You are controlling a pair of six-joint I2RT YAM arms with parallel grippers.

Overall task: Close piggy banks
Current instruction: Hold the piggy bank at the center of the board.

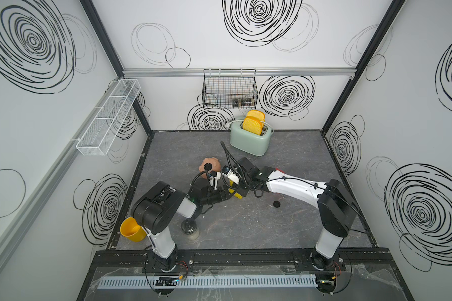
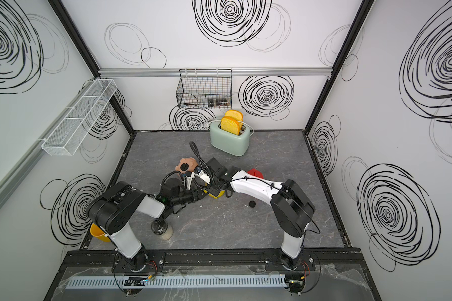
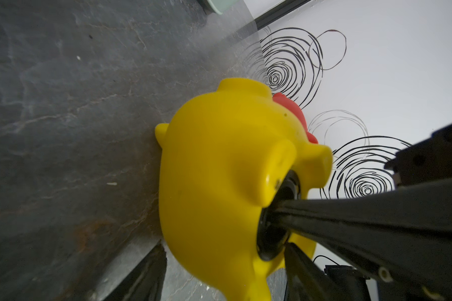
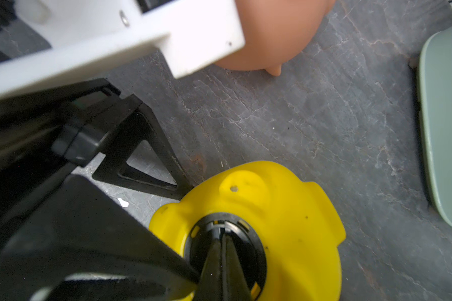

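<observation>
1. The rounded plastic yellow piggy bank [image 4: 292, 208] lies belly up on the grey marbled desk [image 1: 245, 229]; it is in front of the mint-green toaster [image 1: 251, 143] and well apart from it.
2. The right gripper [image 4: 221, 235] has its fingers pressed together; their tips rest on the black round plug [image 4: 248, 234] seated in the yellow piggy bank's belly hole, seen also in the left wrist view [image 3: 274, 234].
3. The left gripper [image 3: 223, 258] is spread around the yellow piggy bank, one finger [image 3: 149, 271] at the back and one at the belly side; it holds the body between them.
4. The rounded plastic pale pink piggy bank [image 1: 214, 164] lies in front of the toaster and off to its left, apart from the yellow piggy bank; a black disc [image 1: 207, 166] fills its belly hole in both top views.
5. The rounded plastic red piggy bank [image 2: 253, 172] sits in front of the toaster and slightly to its right; the white right arm hides most of it, so I cannot tell how its hole stands.
6. A loose black round cap [image 1: 276, 204] lies flat on the desk, farther in front of the toaster than the yellow piggy bank and touching nothing.
7. Two orange-yellow toast slices [image 1: 252, 125] stand upright in the toaster's slots.
</observation>
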